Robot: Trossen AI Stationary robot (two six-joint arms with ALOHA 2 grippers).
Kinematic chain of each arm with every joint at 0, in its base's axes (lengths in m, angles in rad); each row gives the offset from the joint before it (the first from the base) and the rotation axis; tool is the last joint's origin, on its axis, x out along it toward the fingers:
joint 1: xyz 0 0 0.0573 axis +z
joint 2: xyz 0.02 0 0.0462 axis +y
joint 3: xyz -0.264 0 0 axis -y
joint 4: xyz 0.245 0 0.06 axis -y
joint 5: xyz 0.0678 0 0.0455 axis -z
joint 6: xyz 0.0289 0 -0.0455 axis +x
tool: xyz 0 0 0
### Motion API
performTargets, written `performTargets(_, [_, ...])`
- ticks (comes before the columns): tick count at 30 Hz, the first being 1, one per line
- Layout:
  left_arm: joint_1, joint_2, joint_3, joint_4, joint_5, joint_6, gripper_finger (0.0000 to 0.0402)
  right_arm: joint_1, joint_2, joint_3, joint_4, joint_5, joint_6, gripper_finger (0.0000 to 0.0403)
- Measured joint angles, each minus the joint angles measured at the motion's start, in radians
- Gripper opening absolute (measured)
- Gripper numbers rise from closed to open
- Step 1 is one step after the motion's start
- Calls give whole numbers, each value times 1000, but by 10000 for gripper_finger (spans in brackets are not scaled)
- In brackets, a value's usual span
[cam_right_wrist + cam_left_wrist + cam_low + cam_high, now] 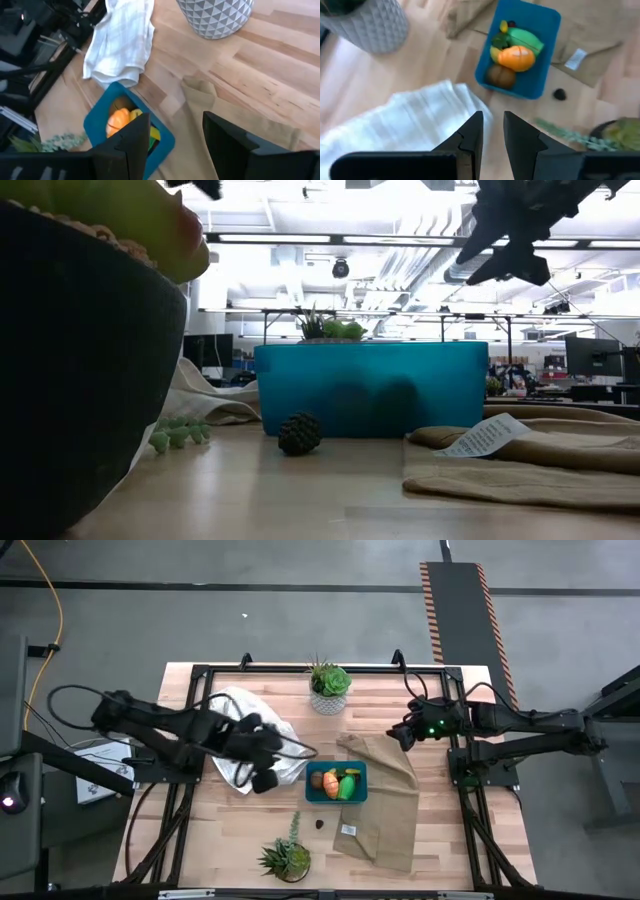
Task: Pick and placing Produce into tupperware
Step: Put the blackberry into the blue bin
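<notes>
Here, blue tupperware [336,783] on wooden table [230,830], holding orange [517,57], banana [495,53], green piece [525,37], brown piece [500,76]. Left gripper [493,131] above white cloth [232,732], fingers slightly apart, empty. Right gripper [175,136] over tan cloth [388,802], fingers spread, empty.

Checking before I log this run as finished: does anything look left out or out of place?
Yes. A small dark round piece lies on the bare table, apart from the tupperware on its near side, while the other produce sits inside. Neither gripper, left or right, holds anything.
</notes>
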Motion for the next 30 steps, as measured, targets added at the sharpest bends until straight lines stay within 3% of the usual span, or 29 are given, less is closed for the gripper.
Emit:
performTargets(6, [-79, -120, -236, 101, 27, -252, 66, 6, 0, 0, 9, 32, 72, 174])
performTargets(11, [-124, -106, -304, 158, 91, -451, 66, 6, 0, 0, 12, 54, 106, 174])
performTargets(20, [-135, -2, -301, 429, 210, -627, 66, -8, 31, 1, -11, 52, 53, 174])
performTargets(30, [-133, 208, -74, 308, 269, -799, 14, -49, 52, 1, 3, -170, -230, 174])
